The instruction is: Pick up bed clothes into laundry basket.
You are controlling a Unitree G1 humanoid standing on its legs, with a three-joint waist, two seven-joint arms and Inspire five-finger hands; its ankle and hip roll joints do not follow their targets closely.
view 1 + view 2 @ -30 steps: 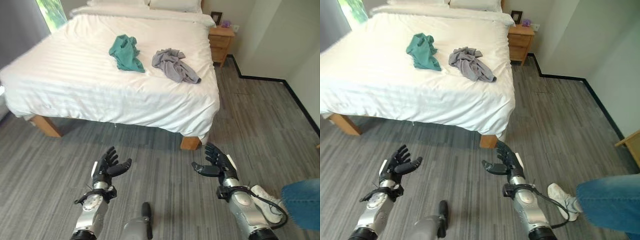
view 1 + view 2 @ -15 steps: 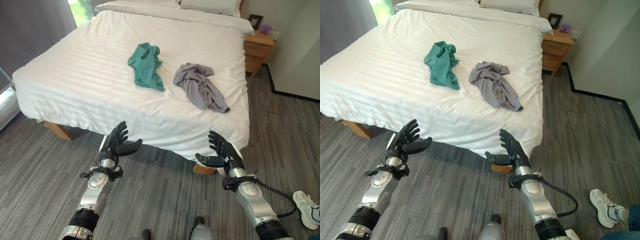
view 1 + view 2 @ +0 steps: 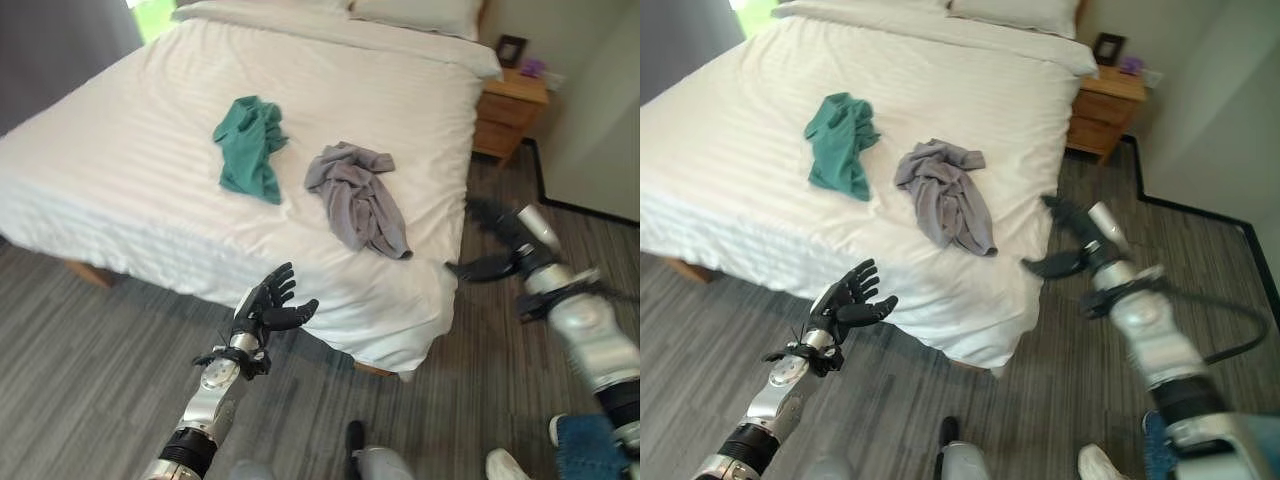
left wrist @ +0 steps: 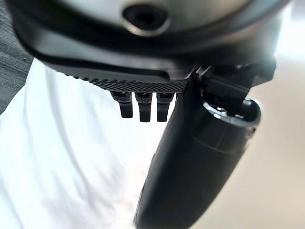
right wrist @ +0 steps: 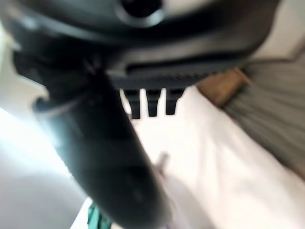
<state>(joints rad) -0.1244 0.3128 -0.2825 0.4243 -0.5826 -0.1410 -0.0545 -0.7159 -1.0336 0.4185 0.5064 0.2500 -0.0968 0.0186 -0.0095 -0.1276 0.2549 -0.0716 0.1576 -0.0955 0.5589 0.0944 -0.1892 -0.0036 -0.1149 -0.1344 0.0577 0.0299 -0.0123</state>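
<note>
The teal garment [image 3: 249, 146] and the grey garment [image 3: 357, 197] lie side by side on the white bed [image 3: 130, 150], apart, exactly as before — neither is touched; the right hand [image 3: 497, 244] has risen from low by the bed's corner to beside its edge near the grey garment, fingers spread, holding nothing; the left hand [image 3: 268, 307] stays spread and empty before the bed's near side; a wooden nightstand [image 3: 508, 103] stands beyond.
</note>
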